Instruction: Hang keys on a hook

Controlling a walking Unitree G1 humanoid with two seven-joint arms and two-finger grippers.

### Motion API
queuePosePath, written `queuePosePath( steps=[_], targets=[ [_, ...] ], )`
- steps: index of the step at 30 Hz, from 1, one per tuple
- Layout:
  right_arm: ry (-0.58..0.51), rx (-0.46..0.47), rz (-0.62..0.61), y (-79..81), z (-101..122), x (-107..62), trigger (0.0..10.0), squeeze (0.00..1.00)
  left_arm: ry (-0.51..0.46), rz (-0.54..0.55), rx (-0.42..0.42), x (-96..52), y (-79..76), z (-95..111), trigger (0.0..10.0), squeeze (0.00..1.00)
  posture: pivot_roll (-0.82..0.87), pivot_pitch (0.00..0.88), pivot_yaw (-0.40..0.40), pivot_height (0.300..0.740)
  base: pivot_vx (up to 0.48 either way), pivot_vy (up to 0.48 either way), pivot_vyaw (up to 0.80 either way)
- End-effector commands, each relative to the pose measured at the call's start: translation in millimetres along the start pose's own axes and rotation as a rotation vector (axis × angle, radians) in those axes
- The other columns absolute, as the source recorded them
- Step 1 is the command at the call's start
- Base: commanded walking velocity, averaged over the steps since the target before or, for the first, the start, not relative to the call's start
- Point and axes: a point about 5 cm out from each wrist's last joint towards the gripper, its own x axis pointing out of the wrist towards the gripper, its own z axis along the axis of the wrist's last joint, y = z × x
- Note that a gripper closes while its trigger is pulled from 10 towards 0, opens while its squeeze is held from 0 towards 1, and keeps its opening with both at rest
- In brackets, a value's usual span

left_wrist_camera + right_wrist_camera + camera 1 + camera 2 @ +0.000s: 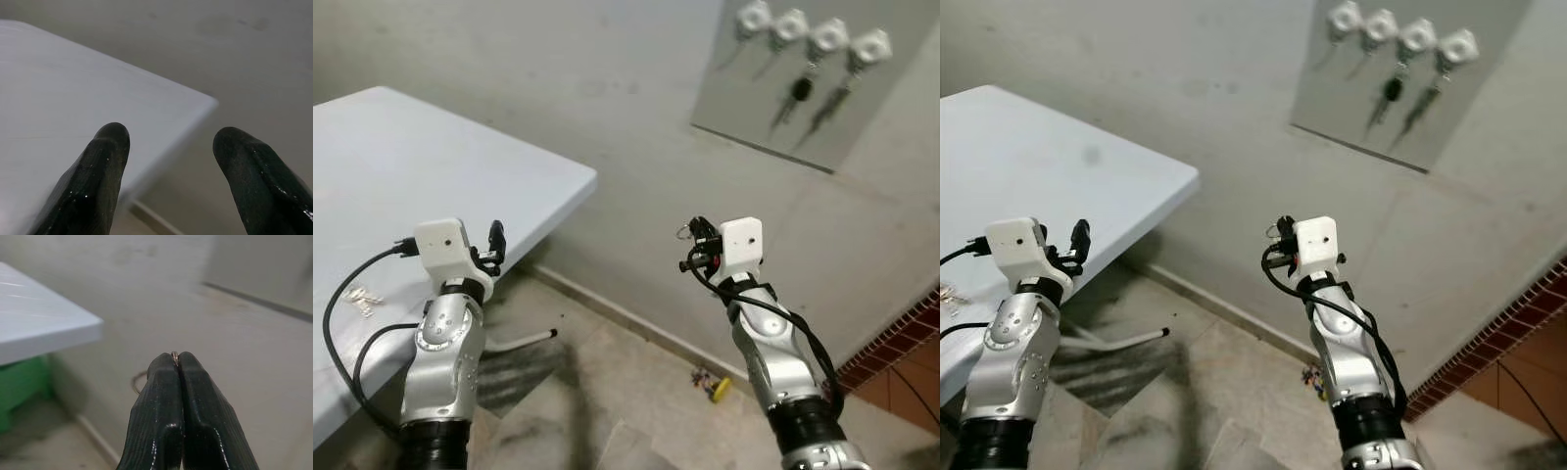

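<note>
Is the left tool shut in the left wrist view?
No, the left tool is open, a wide gap between its fingers.

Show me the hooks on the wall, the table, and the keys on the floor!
hooks (812, 37), left eye view, third white hook.
table (431, 176), left eye view, bare white top.
keys on the floor (714, 385), left eye view, yellow tag.

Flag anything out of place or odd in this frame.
A key bunch with a yellow tag lies on the floor by the wall, under the hook board, as if dropped. More keys lie on the table.
</note>
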Motion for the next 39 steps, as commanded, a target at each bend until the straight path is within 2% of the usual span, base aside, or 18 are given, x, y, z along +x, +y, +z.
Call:
queuePosePath(
  steps=[1,5,12,27,39],
  targets=[
    [-0.01,0.003,-0.011,-0.5,3.5,1.4,10.0,0.0,-0.001,0.0,0.009,0.5,1.2,4.3,10.0,0.0,-0.1,0.0,-0.074,0.74,0.0,0.0,-0.76],
    [-0.01,0.003,-0.011,-0.4,3.5,1.5,10.0,0.0,-0.001,0.0,0.01,0.5,1.2,4.3,10.0,0.0,-0.1,0.0,-0.074,0.74,0.0,0.0,-0.76],
    [-0.027,0.0,0.012,3.3,4.9,-0.7,10.0,0.0,0.006,-0.023,0.009,0.0,0.0,5.0,10.0,0.0,-0.1,0.0,-0.073,0.74,0.0,0.0,0.0],
    [-0.027,-0.011,0.002,1.2,6.6,-0.6,10.0,0.0,0.0,-0.031,-0.014,0.6,-0.3,8.0,10.0,0.0,-0.11,0.0,-0.069,0.74,0.0,0.0,0.0],
    [-0.033,-0.01,-0.001,1.0,7.5,-1.4,10.0,0.0,-0.008,-0.044,-0.011,1.2,-2.1,10.0,10.0,0.0,-0.11,0.0,-0.063,0.74,0.368,0.0,0.0]
  ],
)
